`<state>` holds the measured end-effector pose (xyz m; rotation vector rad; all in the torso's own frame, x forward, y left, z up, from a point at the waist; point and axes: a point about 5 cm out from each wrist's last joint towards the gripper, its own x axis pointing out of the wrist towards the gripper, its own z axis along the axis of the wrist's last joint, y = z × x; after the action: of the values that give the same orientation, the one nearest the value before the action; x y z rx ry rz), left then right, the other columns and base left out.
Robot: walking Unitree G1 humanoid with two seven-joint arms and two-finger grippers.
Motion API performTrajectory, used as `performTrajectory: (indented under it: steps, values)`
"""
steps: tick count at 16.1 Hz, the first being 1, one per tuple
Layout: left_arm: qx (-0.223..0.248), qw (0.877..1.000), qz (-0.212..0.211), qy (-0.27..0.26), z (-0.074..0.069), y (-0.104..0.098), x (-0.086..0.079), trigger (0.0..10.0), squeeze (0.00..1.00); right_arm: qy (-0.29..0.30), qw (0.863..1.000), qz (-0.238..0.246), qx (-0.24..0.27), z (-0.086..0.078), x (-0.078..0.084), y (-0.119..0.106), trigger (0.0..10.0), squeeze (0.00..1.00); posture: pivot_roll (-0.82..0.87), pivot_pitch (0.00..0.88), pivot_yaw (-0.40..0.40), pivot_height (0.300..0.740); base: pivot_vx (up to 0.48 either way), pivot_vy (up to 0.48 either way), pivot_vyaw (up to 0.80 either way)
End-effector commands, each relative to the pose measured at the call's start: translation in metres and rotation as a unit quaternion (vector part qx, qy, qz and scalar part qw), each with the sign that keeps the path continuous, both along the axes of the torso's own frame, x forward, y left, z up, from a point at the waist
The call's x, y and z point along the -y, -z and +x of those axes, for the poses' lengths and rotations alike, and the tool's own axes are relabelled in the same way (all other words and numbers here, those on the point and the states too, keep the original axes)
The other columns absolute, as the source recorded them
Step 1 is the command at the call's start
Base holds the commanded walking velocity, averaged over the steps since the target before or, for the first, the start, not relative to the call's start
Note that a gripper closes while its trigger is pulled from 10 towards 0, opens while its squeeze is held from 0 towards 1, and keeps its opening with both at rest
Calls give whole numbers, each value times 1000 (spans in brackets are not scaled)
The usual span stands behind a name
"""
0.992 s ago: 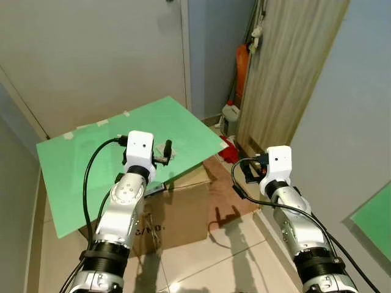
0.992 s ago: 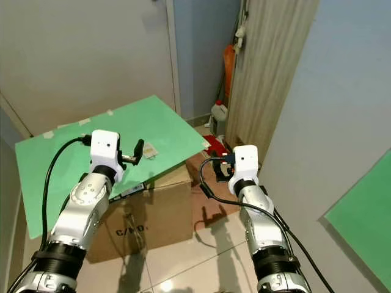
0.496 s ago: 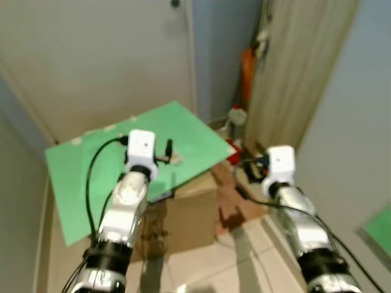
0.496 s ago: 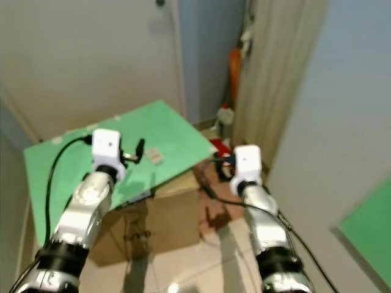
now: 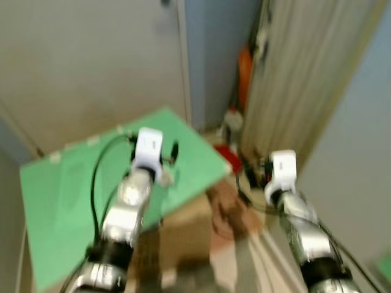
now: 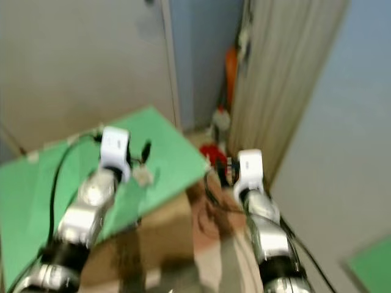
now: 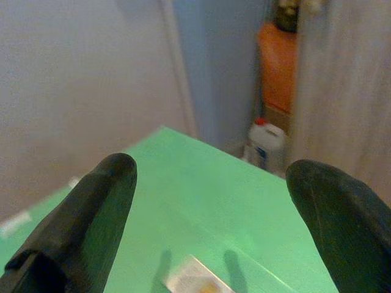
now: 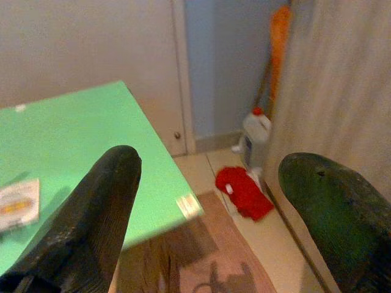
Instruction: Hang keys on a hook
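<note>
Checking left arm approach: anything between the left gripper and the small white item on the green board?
Nothing visible. The left gripper hovers open over the green board; the white item lies flat on it just ahead of the fingers. Too blurred to say it is keys. The right gripper is beside the board.

We see both head views smeared with blur. The small card [image 7: 194, 282] on the green board [image 7: 201, 189] is cut off by the picture's edge, its print too fuzzy to read.
</note>
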<state>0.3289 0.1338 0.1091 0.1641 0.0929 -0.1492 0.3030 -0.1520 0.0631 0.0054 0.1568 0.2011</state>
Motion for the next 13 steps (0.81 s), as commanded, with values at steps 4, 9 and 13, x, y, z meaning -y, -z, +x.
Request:
performTrajectory:
  steps: [4,9,13]
  values:
    - [-4,999,36,-29,8,-1,-10,10000,0,-17,1000,5,2,-2,-8,-3,10000,0,-4,0,59,740,0,0,0]
    - [-22,998,40,-39,8,14,-8,10000,0,-9,1000,6,26,-16,17,-16,10000,0,-49,4,17,740,0,0,0]
    - [-52,994,13,-94,-9,48,-7,10000,0,-63,998,10,5,-40,34,-25,10000,0,-110,93,-18,740,0,0,0]
